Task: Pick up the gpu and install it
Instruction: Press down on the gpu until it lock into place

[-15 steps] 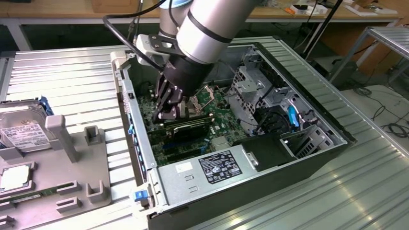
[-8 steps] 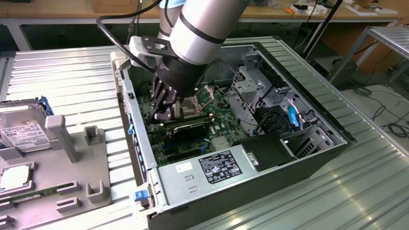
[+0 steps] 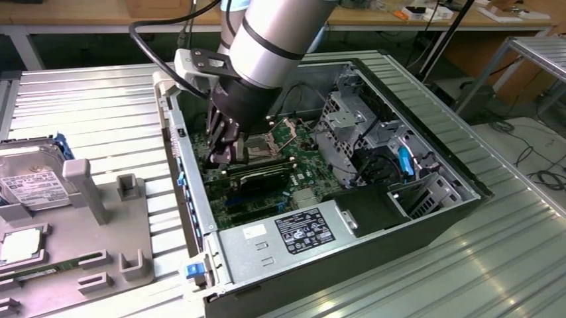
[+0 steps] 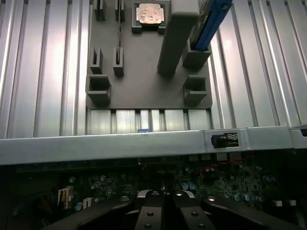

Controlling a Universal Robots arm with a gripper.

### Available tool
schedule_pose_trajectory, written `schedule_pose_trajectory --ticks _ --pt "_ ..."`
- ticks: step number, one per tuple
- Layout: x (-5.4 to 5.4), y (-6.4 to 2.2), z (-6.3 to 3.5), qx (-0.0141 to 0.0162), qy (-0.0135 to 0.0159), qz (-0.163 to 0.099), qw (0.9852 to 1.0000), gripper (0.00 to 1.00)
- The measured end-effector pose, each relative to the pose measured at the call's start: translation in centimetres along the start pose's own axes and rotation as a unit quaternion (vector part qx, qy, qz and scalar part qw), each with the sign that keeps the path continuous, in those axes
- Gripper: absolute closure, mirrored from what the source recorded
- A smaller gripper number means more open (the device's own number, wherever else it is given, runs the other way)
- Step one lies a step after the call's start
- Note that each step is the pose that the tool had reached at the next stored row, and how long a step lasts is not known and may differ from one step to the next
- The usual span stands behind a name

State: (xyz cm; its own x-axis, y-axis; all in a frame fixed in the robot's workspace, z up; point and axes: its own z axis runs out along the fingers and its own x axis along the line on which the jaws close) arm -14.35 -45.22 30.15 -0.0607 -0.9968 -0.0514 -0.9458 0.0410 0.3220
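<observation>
Gripper low inside the open computer case (image 3: 209,218), over the motherboard (image 3: 296,142)

The gripper (image 3: 221,154) hangs close above the gpu (image 3: 258,173), a dark card that seems seated on the board, its long axis running away from the case's near side wall toward the drive cage (image 3: 349,119). In the wrist view its fingers (image 4: 149,211) sit pressed together, clenched on nothing I can see, the card just below and slightly toward the power supply (image 3: 301,232)
</observation>
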Motion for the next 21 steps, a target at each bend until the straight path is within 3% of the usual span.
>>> schedule_pose_trajectory --ticks 2,6,10,11,12,13,14,16,17,21 --pt "-0.05 0.03 0.07 0.0004 -0.0015 0.005 1.0000 0.89" --pt "-0.11 0.06 0.32 0.0017 -0.0075 0.022 0.9997 0.89" --pt "-0.11 0.09 0.33 0.0013 -0.0081 0.024 0.9997 0.89" --pt "-0.10 0.08 0.33 -0.0007 -0.0082 0.024 0.9997 0.89" --pt "-0.10 0.09 0.34 -0.0064 -0.0086 0.027 0.9996 0.89" --pt "-0.10 0.09 0.33 -0.0187 -0.0088 0.030 0.9993 0.89" --pt "-0.10 0.11 0.32 -0.0200 -0.0106 0.030 0.9993 0.89" --pt "-0.10 0.10 0.34 -0.0202 -0.0204 0.027 0.9992 0.89" --pt "-0.10 0.10 0.34 -0.0201 -0.0223 0.027 0.9992 0.89" --pt "-0.05 0.01 0.70 -0.0201 -0.0225 0.026 0.9992 0.89"
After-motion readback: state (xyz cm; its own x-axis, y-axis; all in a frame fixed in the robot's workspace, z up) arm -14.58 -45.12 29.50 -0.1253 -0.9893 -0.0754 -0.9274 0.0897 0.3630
